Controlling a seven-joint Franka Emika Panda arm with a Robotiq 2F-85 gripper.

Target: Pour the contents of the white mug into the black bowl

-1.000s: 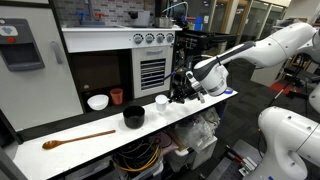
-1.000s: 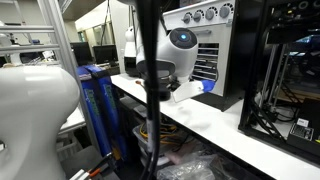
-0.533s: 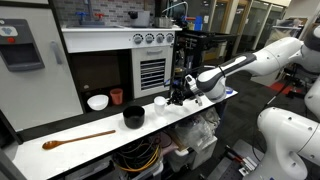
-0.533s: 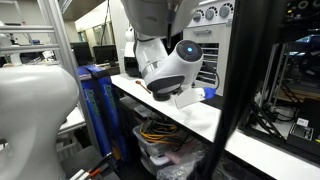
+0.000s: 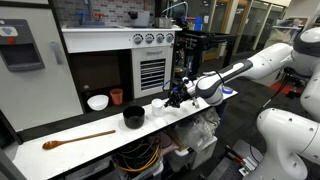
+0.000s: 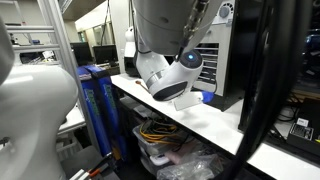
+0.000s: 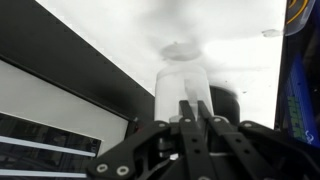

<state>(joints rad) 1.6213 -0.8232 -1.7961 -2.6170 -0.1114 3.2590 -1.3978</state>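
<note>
The white bowl (image 5: 97,102), squat and wide, sits behind the white counter (image 5: 60,150), next to a red-orange cup (image 5: 116,96). The black bowl (image 5: 133,117) stands nearer the counter's front edge. My gripper (image 5: 173,95) hovers low over the counter, well away from the white bowl, and its fingers (image 7: 195,108) are closed on something. A smaller white cup (image 5: 160,101) is held in the fingertips and is blurred in the wrist view (image 7: 180,75). The dark round shape behind it (image 7: 232,100) looks like the black bowl.
A wooden spoon (image 5: 78,139) lies along the counter's front. A white-fronted oven unit (image 5: 150,70) rises behind the counter. A blue object (image 6: 205,97) lies beside the arm, which fills most of that exterior view. Cables and bags sit under the counter.
The arm has stretched out and lowered. The gripper has moved along the counter with the small white cup and stays shut on it. Nothing else on the counter has moved.
</note>
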